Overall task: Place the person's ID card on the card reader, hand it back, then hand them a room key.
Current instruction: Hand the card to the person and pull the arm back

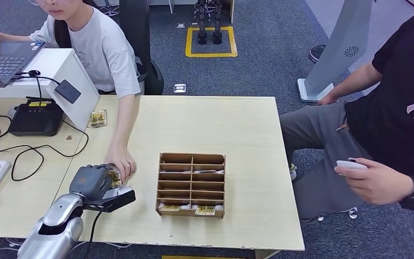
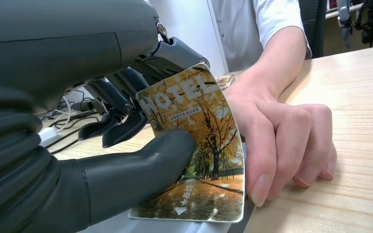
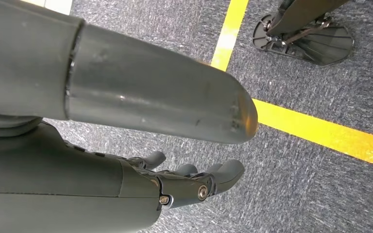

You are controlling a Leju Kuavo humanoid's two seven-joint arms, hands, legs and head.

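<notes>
While thumb-pinned in left hand [image 2: 126, 126], room key [image 2: 199, 160] touches person's fingers [image 2: 272, 145]

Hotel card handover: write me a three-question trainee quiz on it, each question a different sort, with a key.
1. True or false: the robot's left hand pinches the hotel card between its thumb and its fingers.
2. Multiple choice: on the card's other side, what is touching it? A) a laptop B) a person's hand resting on the table C) the cardboard organizer
3. Fill in: the right hand hangs with its fingers apart over grey carpet marked with ____ tape.

Key
1. True.
2. B; the person's fingers lie against the card's edge.
3. Yellow.
</notes>
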